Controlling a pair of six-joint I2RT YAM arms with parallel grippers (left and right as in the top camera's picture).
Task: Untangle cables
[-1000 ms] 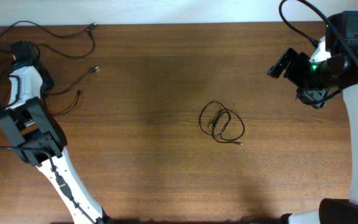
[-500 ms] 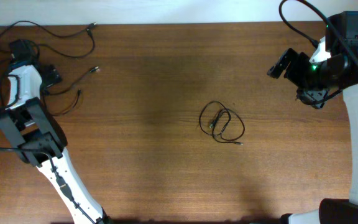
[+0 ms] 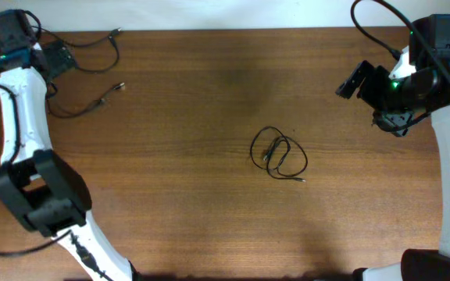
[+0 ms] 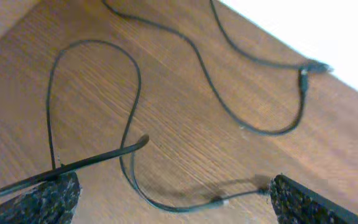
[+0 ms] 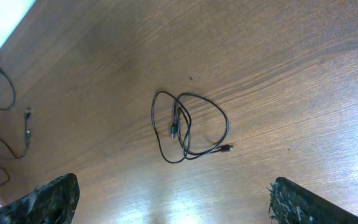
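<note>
Left end effector (image 3: 56, 57) hangs spread wide over the loose cables (image 4: 139, 74) at the tabletop's (image 3: 178, 211) far left corner. Right end effector (image 3: 352, 81), also agape, hovers well apart from the coiled cable (image 3: 279, 155) mid-tabletop.

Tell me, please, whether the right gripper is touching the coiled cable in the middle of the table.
Apart. The right wrist view shows the coiled cable lying on the table, clear of both fingers of the right gripper.

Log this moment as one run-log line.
left gripper: open over loose cables, far-left corner | right gripper: open, holding nothing | coiled cable: mid-table, ungrasped
</note>
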